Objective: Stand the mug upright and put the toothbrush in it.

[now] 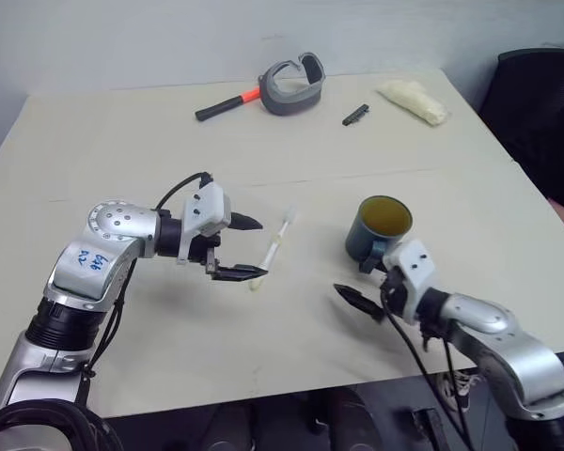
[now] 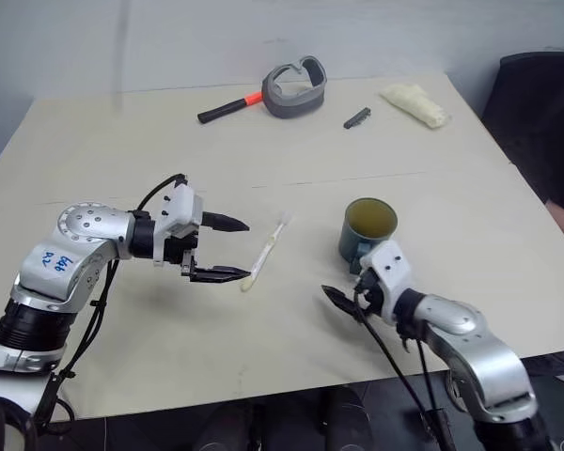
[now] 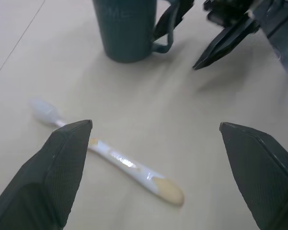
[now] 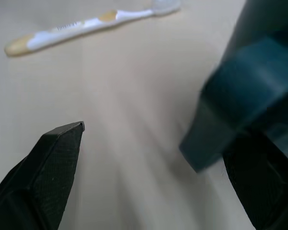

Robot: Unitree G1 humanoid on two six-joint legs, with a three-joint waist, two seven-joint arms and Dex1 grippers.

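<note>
Nearest us, at the lower right of the head views, our right tool (image 1: 357,299) hangs low over the tabletop (image 1: 94,169) with its fingers spread and nothing between them. It sits just beside the mug's handle; we cannot tell whether it touches.

The mug (image 1: 380,228) stands upright right of centre, mouth up, yellow inside showing — so we judge the first step done.

At centre left our left tool (image 1: 242,248) is released too, its two black fingers wide apart and pointing toward the toothbrush (image 1: 272,248). The toothbrush lies flat on the tabletop just left of the mug, yellowish handle end nearer us, bristle end farther. In the left wrist view it lies between and ahead of the fingers, not yet gripped.

We take the step in hand to be the reach for the toothbrush. Next we would need to close on its handle, lift it, tip it upright and lower it into the mug — the thin, flat handle may slip.

Far off, at the top of the frame, lie a hammer (image 1: 227,102), a grey band (image 1: 292,85), a small black stick (image 1: 355,115) and a pale bundle (image 1: 413,100), well apart from the work.
</note>
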